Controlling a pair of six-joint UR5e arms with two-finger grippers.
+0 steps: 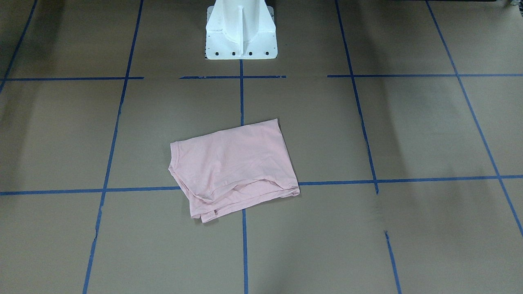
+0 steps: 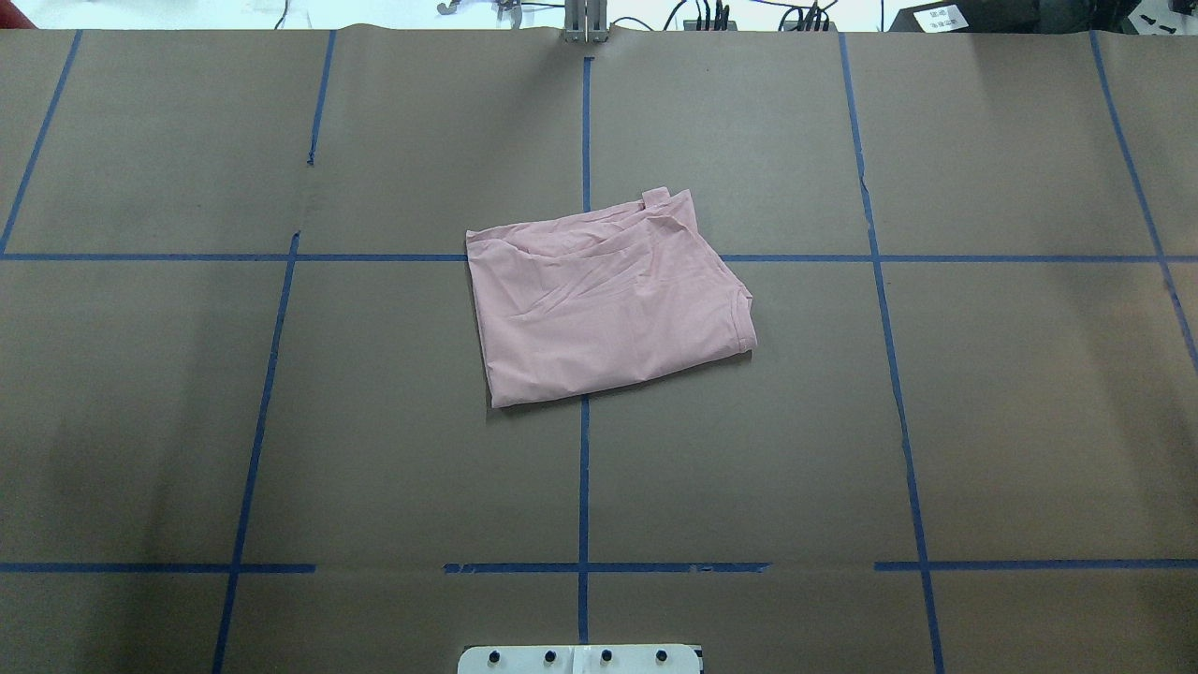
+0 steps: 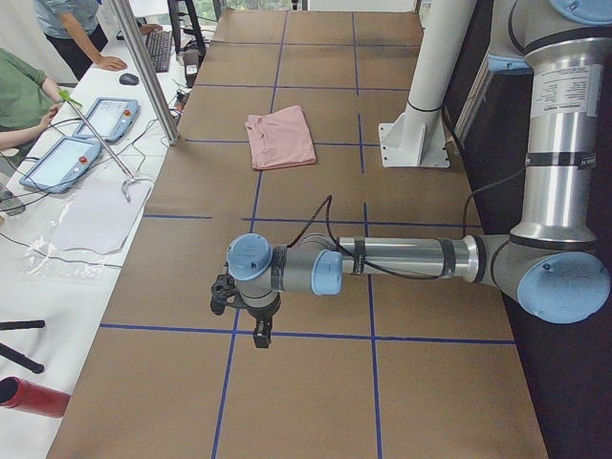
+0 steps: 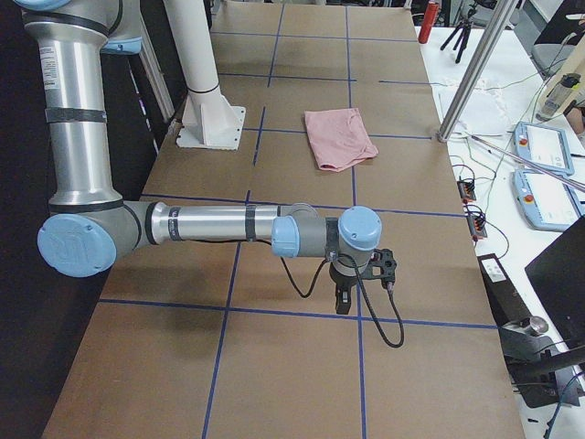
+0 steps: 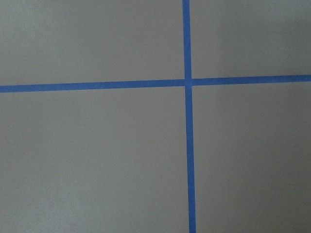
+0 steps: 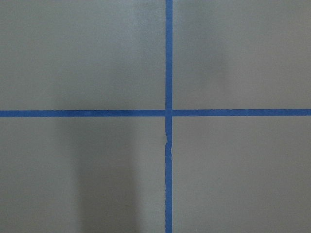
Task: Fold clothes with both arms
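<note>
On the table [image 1: 408, 134], T-shirt [image 1: 235, 163] and white pedestal [image 1: 241, 36] stand apart.

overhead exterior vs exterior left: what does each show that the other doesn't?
Overhead exterior only: the pink T-shirt from above, its layered edges clear; no arm. Exterior left only: the left arm, the left gripper pointing down, people at a side table. Both: the folded T-shirt, blue tape lines, white pedestal base.

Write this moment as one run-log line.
shirt: folded on table | left gripper: away from shirt, state unclear | right gripper: same
</note>
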